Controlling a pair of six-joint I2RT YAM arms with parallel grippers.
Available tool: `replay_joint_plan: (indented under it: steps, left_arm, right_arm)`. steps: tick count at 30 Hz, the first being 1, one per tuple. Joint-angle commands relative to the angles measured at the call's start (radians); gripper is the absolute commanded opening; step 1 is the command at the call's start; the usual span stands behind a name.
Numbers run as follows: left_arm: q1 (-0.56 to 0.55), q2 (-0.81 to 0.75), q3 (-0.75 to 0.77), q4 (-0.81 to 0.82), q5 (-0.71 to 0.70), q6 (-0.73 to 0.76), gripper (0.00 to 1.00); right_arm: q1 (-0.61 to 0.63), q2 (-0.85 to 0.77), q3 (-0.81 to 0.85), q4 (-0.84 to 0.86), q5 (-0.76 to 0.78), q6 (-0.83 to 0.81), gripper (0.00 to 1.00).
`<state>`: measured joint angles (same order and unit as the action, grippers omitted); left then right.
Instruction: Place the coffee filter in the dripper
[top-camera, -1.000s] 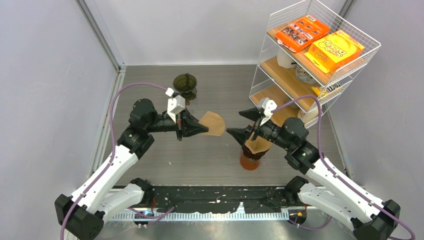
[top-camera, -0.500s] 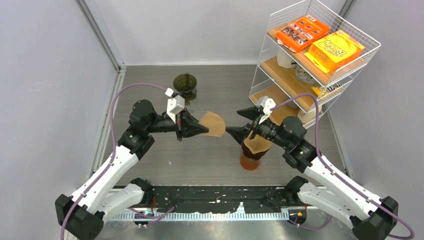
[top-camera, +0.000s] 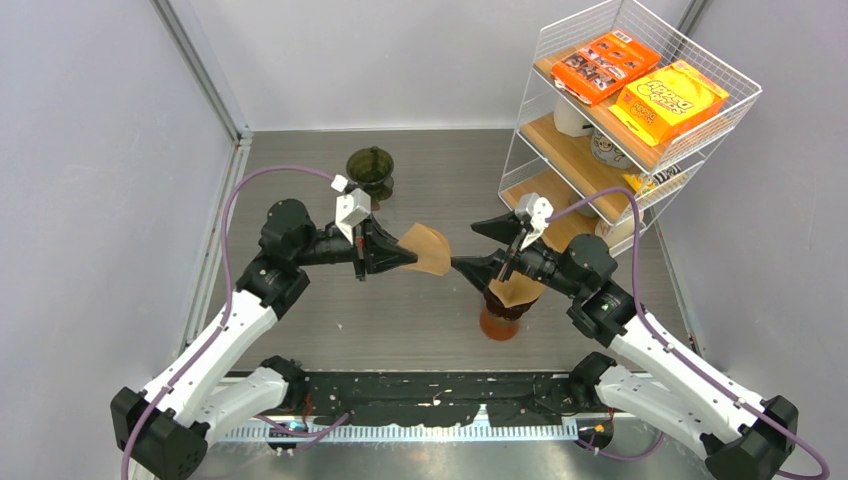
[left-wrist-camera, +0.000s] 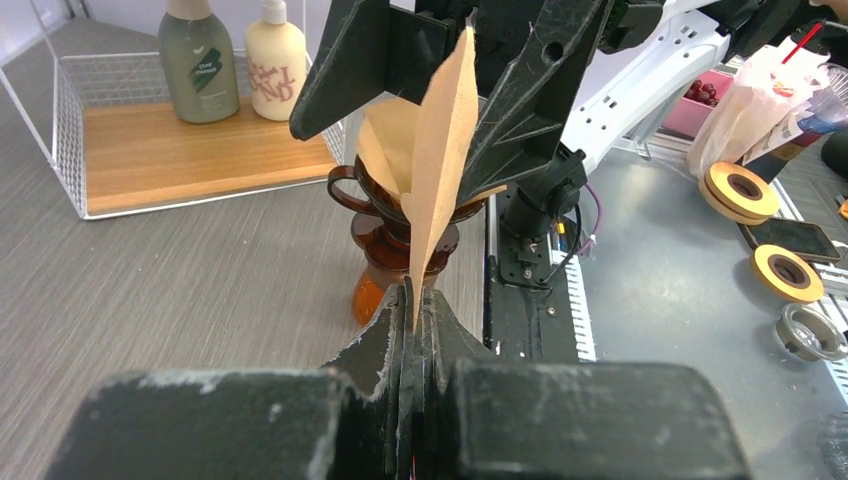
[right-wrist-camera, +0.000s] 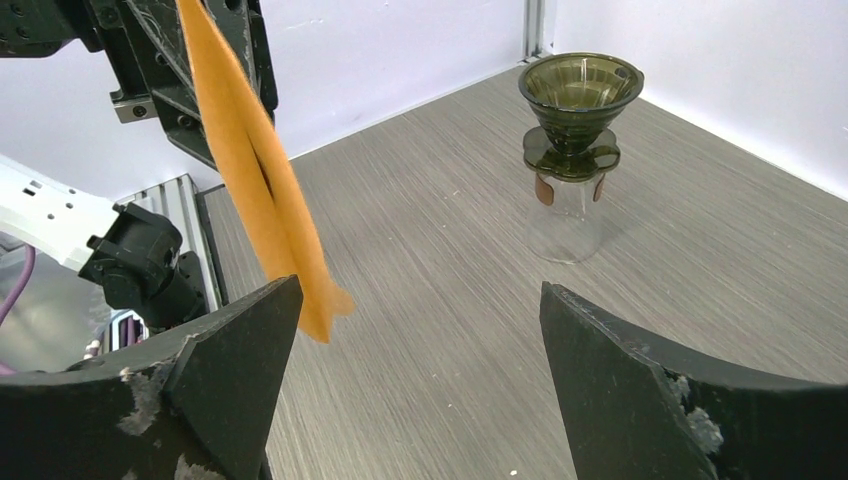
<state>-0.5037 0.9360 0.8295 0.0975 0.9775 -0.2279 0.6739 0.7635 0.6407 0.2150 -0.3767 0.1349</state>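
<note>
Coffee filter (top-camera: 428, 248) aloft between the arms

Left gripper (top-camera: 405, 257) clamps the folded paper's edge, holding it above the table (top-camera: 400, 312). Right gripper (top-camera: 466, 245) gapes wide just beside its far edge, gripping nothing. Green dripper (top-camera: 371, 168) stands well apart behind

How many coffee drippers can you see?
2. A green dripper at the back; a brown dripper, paper inside, below the right end effector. More may hide on the rack.

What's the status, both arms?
Left gripper shut on coffee filter, mid-air. Right gripper open, at filter's edge. Green dripper empty, nothing blocking it.
</note>
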Motion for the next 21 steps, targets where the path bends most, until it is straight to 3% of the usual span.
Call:
replay_joint_plan:
  steps: [1,21]
  left_arm:
    - [0.004,-0.001,0.022,0.012,-0.008,0.001,0.0]
    - [-0.011,0.063,0.039,-0.007,0.164,0.05,0.0]
  right_arm:
    - [-0.001,0.011,0.0,0.077,-0.039,0.022,0.95]
    - [0.0,0.232,0.126,0.246,-0.355,0.043,0.98]
